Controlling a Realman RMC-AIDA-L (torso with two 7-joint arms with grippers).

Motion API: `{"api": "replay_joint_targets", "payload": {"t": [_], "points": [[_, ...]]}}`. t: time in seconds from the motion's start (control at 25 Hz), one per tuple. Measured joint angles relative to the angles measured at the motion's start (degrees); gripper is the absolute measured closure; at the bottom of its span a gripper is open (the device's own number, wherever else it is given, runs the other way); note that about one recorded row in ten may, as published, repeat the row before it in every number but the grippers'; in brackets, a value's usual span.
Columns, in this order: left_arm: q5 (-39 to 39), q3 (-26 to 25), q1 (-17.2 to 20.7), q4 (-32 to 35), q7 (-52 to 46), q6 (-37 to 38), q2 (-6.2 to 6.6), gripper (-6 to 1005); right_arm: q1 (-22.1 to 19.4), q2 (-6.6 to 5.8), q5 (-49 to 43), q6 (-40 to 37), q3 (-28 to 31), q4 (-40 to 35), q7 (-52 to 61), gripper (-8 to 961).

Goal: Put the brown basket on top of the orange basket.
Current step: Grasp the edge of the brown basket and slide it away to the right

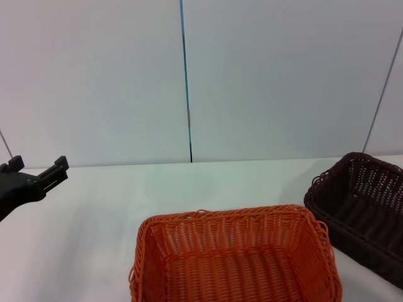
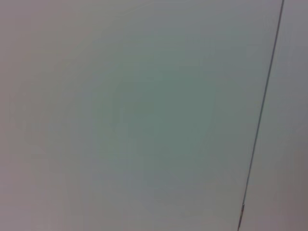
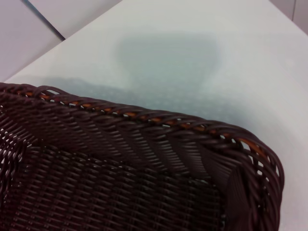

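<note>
The orange basket (image 1: 234,259) stands on the white table (image 1: 101,214) at the front centre, open side up and empty. The brown basket (image 1: 362,211) sits to its right, close beside it and partly cut off by the frame's edge. The right wrist view looks down close on the brown basket's braided rim and inside (image 3: 120,159); the right gripper itself shows in no view. My left gripper (image 1: 38,168) hovers at the far left above the table, far from both baskets, fingers apart and empty. The left wrist view shows only the wall.
A pale wall (image 1: 264,75) with a dark vertical seam (image 1: 186,82) stands right behind the table's far edge. A second slanted seam (image 1: 383,88) runs at the far right. Bare table surface lies between the left gripper and the orange basket.
</note>
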Motion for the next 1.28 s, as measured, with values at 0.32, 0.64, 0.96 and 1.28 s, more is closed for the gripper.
{"api": "replay_joint_targets", "payload": {"t": [0.32, 0.64, 0.96, 1.28], "points": [[0.03, -0.40, -0.01, 0.09, 0.01, -0.26, 0.00, 190, 0.01, 0.65, -0.11, -2.50, -1.66, -0.70, 0.11, 38], [0.03, -0.86, 0.16, 0.17, -0.11, -0.42, 0.00, 198, -0.04, 0.87, -0.26, -3.37, -3.53, -0.84, 0.18, 38], [0.02, -1.88, 0.09, 0.39, -0.42, -0.46, -0.06, 207, -0.13, 0.97, -0.35, -1.66, -3.71, -0.42, -0.01, 39], [0.02, -2.22, -0.08, 0.53, -0.81, -0.45, -0.09, 215, -0.65, 1.32, -0.36, -1.65, -5.03, -0.29, -0.09, 145]]}}
